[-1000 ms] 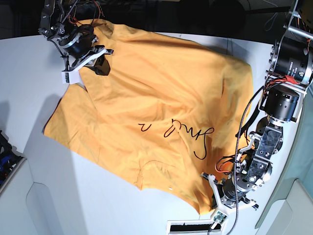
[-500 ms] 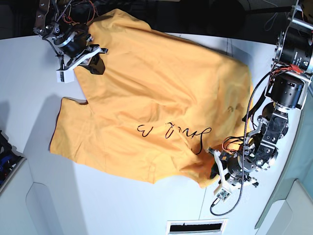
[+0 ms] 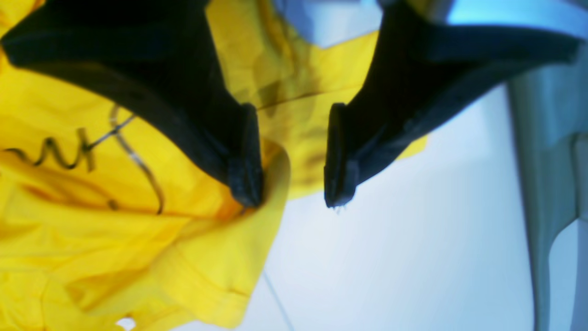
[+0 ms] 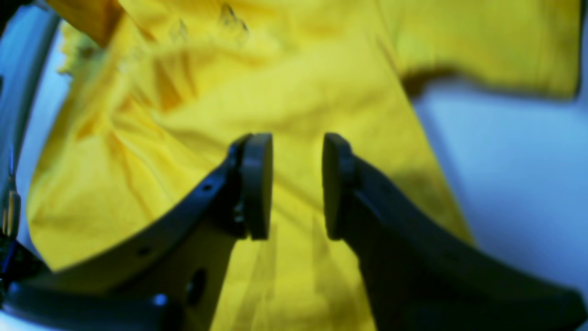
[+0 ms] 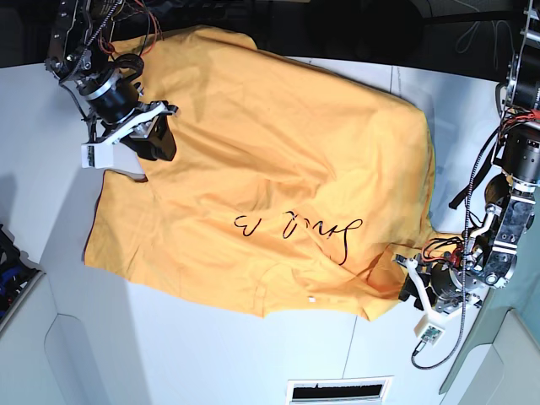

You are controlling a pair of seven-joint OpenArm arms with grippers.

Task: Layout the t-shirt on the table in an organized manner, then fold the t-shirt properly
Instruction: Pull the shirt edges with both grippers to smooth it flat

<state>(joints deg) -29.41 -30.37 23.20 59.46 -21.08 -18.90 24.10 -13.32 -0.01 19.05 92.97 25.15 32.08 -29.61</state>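
Base view: one t-shirt (image 5: 261,177), left gripper (image 5: 413,297) and right gripper (image 5: 139,139) (two) parted, empty.

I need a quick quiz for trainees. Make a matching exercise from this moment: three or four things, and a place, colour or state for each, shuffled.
Things:
1. t-shirt
2. table
3. left gripper
4. black line markings

Descriptions:
A. white
B. open, one of its fingers touching cloth at the shirt's edge
C. orange, spread out
D. on the shirt, towards its near hem

Pairs: 1-C, 2-A, 3-B, 4-D
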